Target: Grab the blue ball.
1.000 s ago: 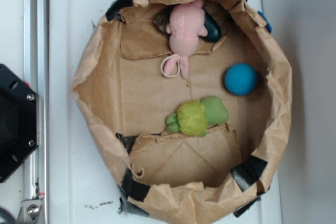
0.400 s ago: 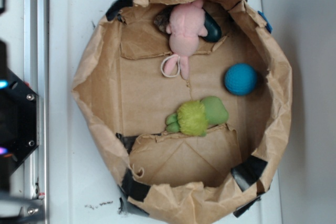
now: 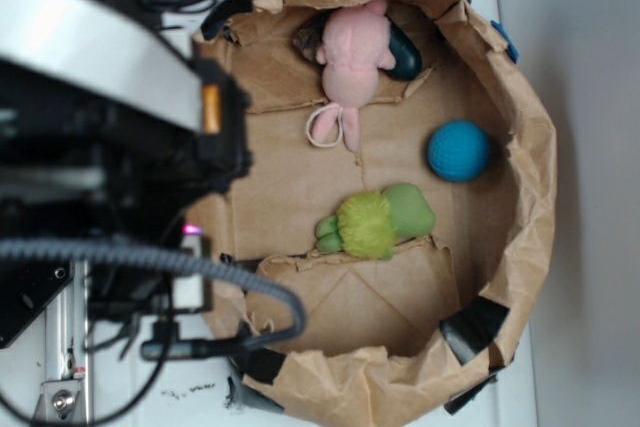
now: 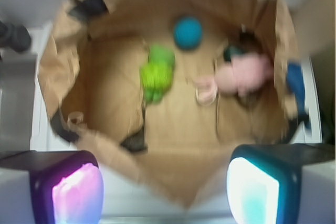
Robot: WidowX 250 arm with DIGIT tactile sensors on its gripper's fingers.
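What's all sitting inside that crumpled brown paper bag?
Inside the paper bag: a blue ball, a green plush toy and a pink plush toy. A dark green object sits mostly hidden beneath the pink one.

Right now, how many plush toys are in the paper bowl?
2: the pink plush near the top rim, the green plush mid-bowl, left of the blue ball. The arm hides the left edge.

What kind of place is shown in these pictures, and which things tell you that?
Probably a robot test bench, not a home: a taped-up brown paper enclosure on a white table holds a blue ball and plush toys, and a robot arm hangs above.
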